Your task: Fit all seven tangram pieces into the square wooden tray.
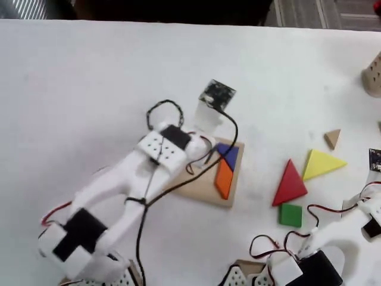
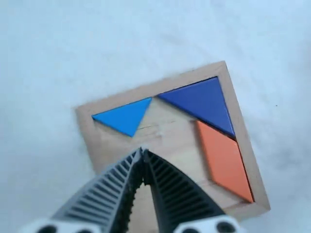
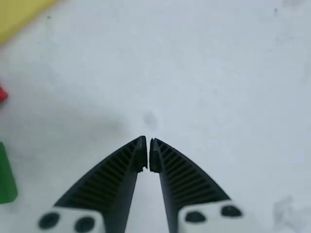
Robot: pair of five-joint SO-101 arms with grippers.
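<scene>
Both pinched closed and empty, the left gripper (image 2: 144, 154) hangs over the mid-table tray (image 2: 170, 141), which holds a light blue triangle (image 2: 124, 116), dark blue triangle (image 2: 201, 99) and orange parallelogram (image 2: 223, 158), while the right gripper (image 3: 148, 155) hovers, seemingly near the table's right edge, beside the green square (image 3: 6, 172).

Right hand (image 3: 147, 143) closed above white table (image 3: 223, 73); green piece (image 3: 6, 177), yellow piece (image 3: 17, 14) near.

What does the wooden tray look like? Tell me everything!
The wooden tray is a flat, pale square with a raised rim, lying on the white table. Inside sit a light blue triangle, a dark blue triangle and an orange parallelogram; the rest is bare wood. The left gripper, shut, hangs over its bare part.
</scene>
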